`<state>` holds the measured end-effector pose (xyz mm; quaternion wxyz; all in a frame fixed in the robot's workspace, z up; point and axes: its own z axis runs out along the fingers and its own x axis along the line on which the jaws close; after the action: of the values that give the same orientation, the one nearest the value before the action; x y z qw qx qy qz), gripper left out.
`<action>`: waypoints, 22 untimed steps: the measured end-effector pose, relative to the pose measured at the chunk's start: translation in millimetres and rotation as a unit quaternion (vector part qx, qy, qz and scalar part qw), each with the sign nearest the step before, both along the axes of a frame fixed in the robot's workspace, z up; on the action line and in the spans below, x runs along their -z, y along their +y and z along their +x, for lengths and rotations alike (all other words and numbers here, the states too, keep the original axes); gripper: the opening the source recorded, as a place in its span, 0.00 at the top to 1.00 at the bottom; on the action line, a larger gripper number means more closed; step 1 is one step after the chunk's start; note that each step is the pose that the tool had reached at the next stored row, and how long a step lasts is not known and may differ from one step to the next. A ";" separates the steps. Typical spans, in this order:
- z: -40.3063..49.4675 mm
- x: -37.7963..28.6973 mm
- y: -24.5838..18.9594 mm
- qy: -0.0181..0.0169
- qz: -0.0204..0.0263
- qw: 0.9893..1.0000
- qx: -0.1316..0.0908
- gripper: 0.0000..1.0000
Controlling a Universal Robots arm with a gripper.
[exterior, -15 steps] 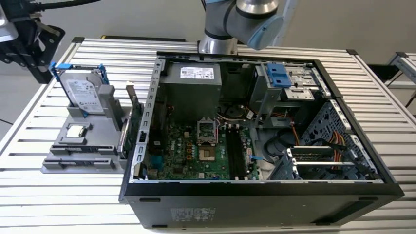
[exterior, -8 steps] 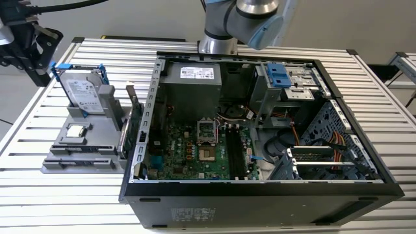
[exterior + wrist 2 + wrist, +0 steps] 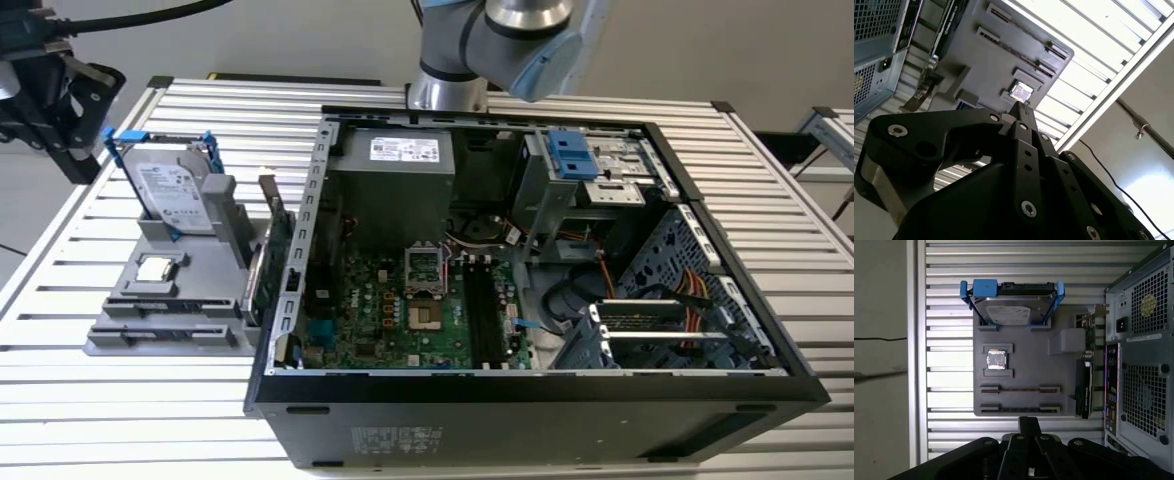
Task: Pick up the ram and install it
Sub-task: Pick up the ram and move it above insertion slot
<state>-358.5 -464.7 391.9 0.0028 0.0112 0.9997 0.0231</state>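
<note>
My gripper [image 3: 1029, 421] hangs above the table's slats, short of the grey parts holder [image 3: 1029, 367], with its black fingers pressed together and nothing between them. In the exterior view the gripper [image 3: 60, 110] is at the far left, beyond the holder [image 3: 120, 340] and well away from the open computer case [image 3: 320, 250]. The holder's two long narrow slots [image 3: 1019, 389] each show just a thin dark line, and I cannot tell whether the ram stands in either. The motherboard's long black memory slots [image 3: 483, 305] lie in the middle of the case. The closed fingertips [image 3: 1021, 107] point towards the holder.
On the holder stand a hard drive in a blue frame [image 3: 1011, 310], a square silver processor chip [image 3: 996, 360] and an upright expansion card [image 3: 1085, 365] next to the case wall. The case also holds a power supply [image 3: 394, 170], a drive cage [image 3: 587, 170] and cables [image 3: 667, 300].
</note>
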 end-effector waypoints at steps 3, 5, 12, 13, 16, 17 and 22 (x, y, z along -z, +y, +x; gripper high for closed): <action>0.0 0.1 -2.6 0.000 0.000 1.000 0.001 1.00; 0.0 0.1 -4.4 0.000 0.000 1.000 0.002 1.00; 0.1 0.3 -10.1 0.000 -0.001 1.000 0.005 1.00; 0.1 0.2 -10.5 0.000 -0.001 1.000 0.005 1.00; 0.2 0.3 -11.9 0.000 -0.001 1.000 0.005 1.00; 0.2 0.3 -12.4 0.000 -0.001 1.000 0.005 1.00; 0.3 0.4 -14.5 0.000 -0.001 1.000 0.006 1.00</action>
<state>-358.2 -479.3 391.5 0.0030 0.0174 0.9996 0.0224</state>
